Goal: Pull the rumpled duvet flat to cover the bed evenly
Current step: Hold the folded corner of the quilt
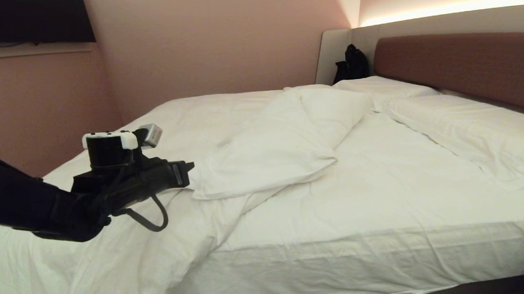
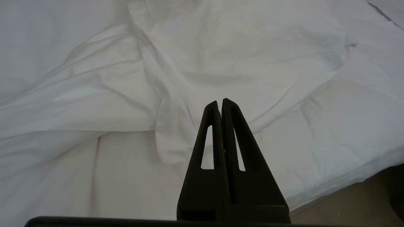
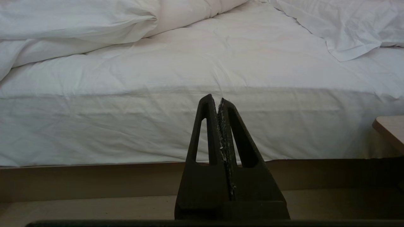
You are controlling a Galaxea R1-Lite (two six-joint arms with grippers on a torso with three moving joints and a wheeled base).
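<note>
The duvet (image 1: 271, 151) is bunched on the left half of the bed (image 1: 389, 249), one corner flopped back on itself near the middle, so the right side shows bare sheet up to the pillows (image 1: 468, 125). It looks soft, puffy and light, so I'd guess it drags easily but slumps and wrinkles; that folded-over corner or its near edge seems the best spot to pinch. Left gripper (image 1: 185, 173) hovers just left of the fold, jaws shut on nothing. Right gripper (image 3: 220, 101) sits low by the bed's near side, also shut, empty. No readable labels anywhere.
</note>
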